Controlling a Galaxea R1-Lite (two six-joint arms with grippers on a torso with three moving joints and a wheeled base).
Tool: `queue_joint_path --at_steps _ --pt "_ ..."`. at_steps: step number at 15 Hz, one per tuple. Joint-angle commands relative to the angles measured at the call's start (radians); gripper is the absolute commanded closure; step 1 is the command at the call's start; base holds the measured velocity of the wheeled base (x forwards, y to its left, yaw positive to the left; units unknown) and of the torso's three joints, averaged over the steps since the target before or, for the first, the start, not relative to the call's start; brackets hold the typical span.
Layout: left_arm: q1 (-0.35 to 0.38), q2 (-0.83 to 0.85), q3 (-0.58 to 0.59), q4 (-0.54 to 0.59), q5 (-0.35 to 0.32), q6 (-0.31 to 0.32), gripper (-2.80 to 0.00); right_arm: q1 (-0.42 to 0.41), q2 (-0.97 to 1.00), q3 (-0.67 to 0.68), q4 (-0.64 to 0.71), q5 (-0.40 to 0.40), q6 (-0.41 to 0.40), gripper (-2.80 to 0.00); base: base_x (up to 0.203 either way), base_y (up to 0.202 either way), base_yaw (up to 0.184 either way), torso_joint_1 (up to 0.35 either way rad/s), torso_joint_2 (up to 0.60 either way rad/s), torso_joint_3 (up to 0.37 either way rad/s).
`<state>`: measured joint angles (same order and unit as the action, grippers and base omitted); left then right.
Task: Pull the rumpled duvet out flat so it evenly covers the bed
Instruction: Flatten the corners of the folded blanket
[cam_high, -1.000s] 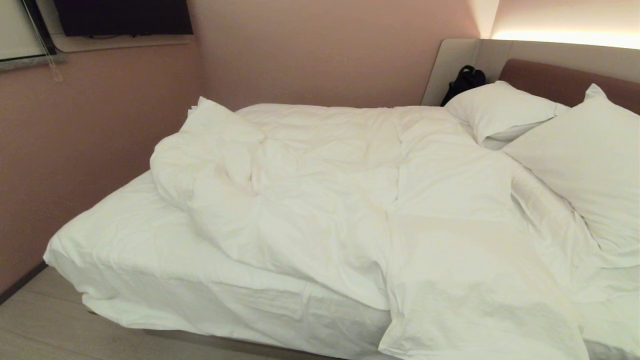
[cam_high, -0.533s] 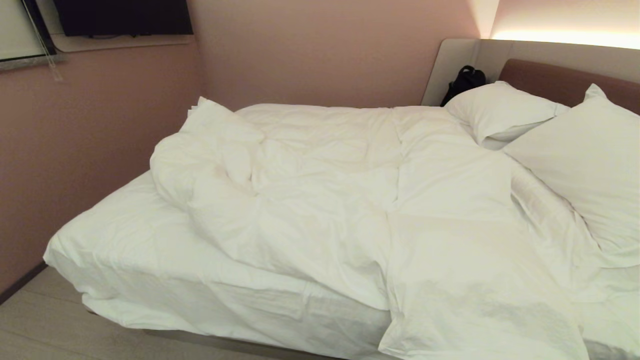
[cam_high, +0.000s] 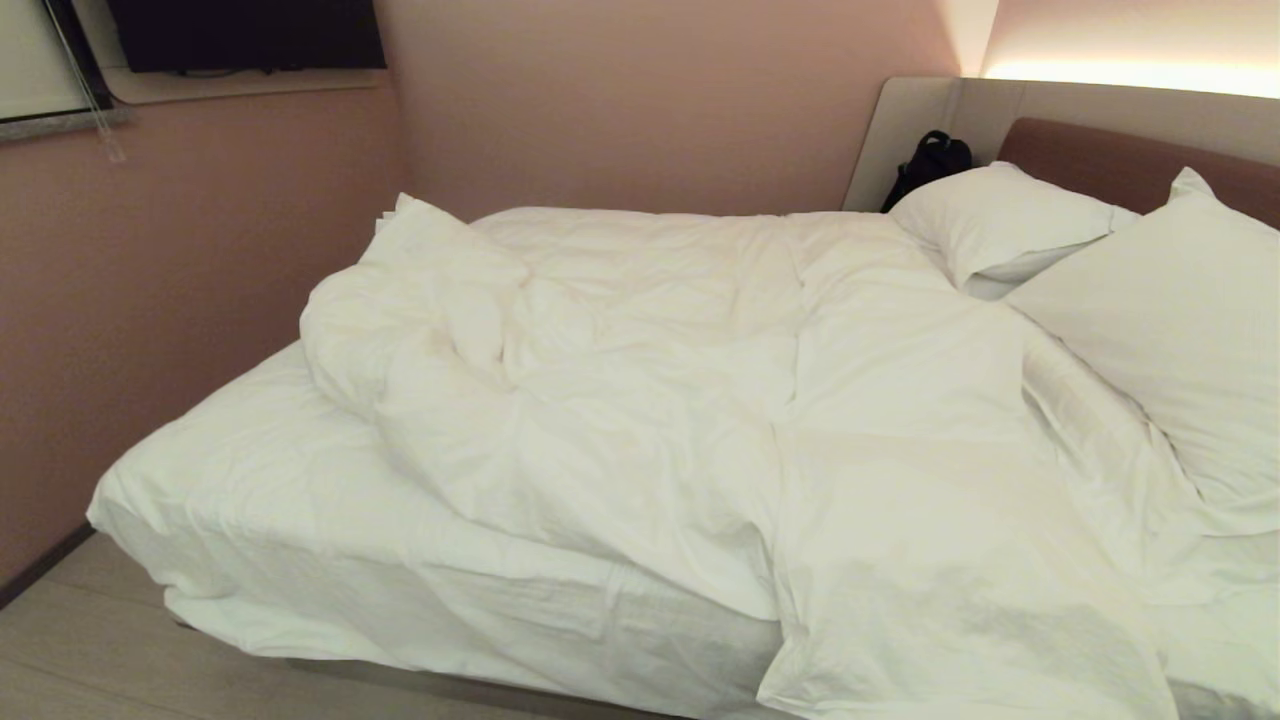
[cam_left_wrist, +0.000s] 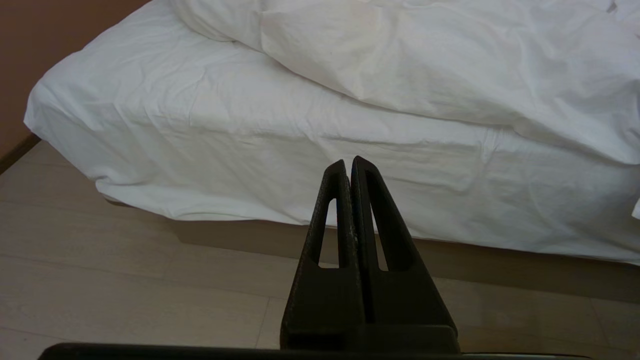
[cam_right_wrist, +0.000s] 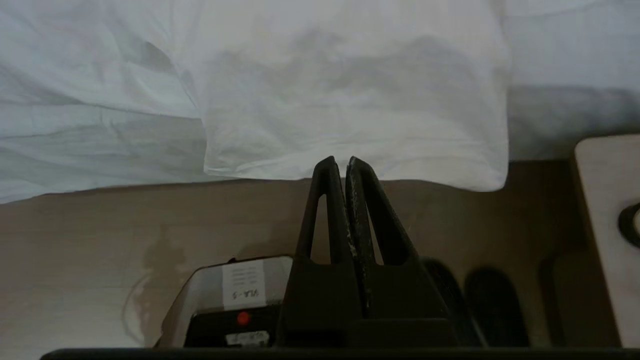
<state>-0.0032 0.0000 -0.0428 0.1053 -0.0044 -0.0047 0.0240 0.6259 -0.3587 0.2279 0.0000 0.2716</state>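
The rumpled white duvet (cam_high: 640, 400) lies bunched across the bed (cam_high: 270, 520), heaped toward the foot end at the left, where bare sheet shows. One flap of the duvet (cam_right_wrist: 350, 110) hangs over the near side of the mattress. Neither arm shows in the head view. My left gripper (cam_left_wrist: 348, 164) is shut and empty, held low over the floor and pointing at the sheeted side of the bed (cam_left_wrist: 210, 150). My right gripper (cam_right_wrist: 339, 164) is shut and empty too, its tips just short of the hanging duvet flap's lower edge.
Two plump pillows (cam_high: 1160, 320) lean on the brown headboard (cam_high: 1130, 160) at the right, with a black bag (cam_high: 930, 160) behind them. A pink wall (cam_high: 150, 300) runs close along the bed's foot. The robot's base (cam_right_wrist: 220, 305) sits on the floor by the right gripper, with a pale bedside table to the right.
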Motion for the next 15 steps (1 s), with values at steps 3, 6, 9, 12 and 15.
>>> queue_joint_path --at_steps 3,6,9,12,15 --pt "0.0 0.0 0.0 0.001 0.0 0.0 0.0 -0.011 0.252 0.002 -0.176 0.004 0.098 0.0 0.0 0.0 0.0 0.0 0.0 0.0" --pt "0.0 0.0 0.0 0.001 0.0 0.0 0.0 -0.063 0.443 0.001 -0.304 0.01 0.103 0.0 0.0 0.0 0.0 0.0 0.0 0.0" --pt "0.0 0.0 0.0 0.001 0.0 0.0 0.0 -0.247 0.593 0.003 -0.445 0.119 0.099 0.0 0.0 0.0 0.0 0.0 0.0 0.0" --pt "0.0 0.0 0.0 0.001 0.0 0.0 0.0 -0.448 0.626 -0.006 -0.482 0.313 0.05 0.0 0.0 0.0 0.0 0.0 0.0 0.0" --pt "0.0 0.0 0.0 0.002 0.0 0.0 0.0 -0.624 0.713 -0.012 -0.493 0.499 -0.069 0.0 0.0 0.0 0.0 0.0 0.0 0.0"
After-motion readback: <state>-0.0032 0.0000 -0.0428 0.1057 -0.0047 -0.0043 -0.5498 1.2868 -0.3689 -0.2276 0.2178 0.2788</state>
